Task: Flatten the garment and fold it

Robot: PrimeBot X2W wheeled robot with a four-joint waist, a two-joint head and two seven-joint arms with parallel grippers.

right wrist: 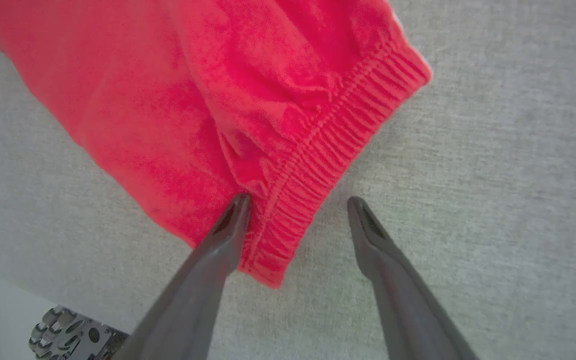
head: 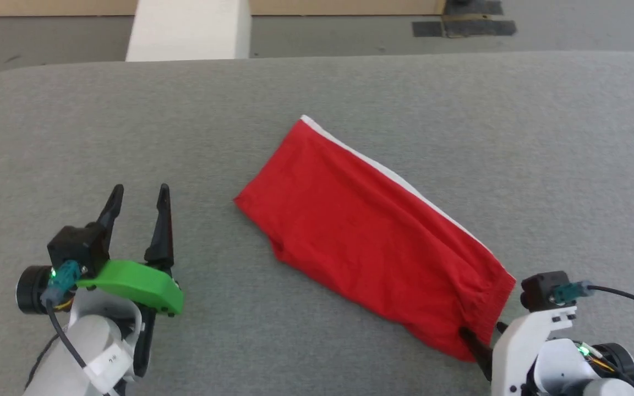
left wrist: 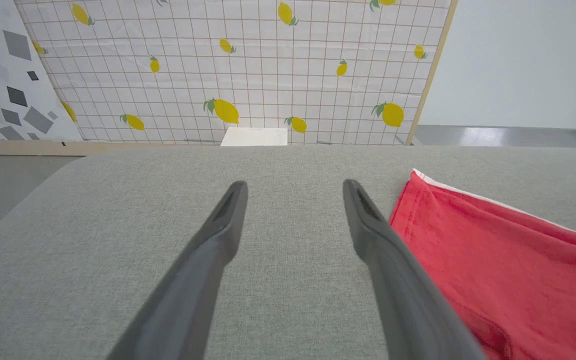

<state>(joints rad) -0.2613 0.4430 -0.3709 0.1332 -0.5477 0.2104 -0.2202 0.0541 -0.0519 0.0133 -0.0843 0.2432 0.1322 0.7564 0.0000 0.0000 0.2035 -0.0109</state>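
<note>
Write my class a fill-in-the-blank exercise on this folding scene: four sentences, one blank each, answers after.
1. The shorts are mainly ___ in colour.
2. The left gripper is ___, beside the shorts and holding nothing.
3. The right gripper is at the shorts' elastic ___.
4. The shorts lie on a ___ table.
Missing words: red; open; waistband; grey.

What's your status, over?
Left gripper open, beside the shorts. Right gripper open over the waistband. Shorts lie folded lengthwise on grey table. Nothing in the way.
</note>
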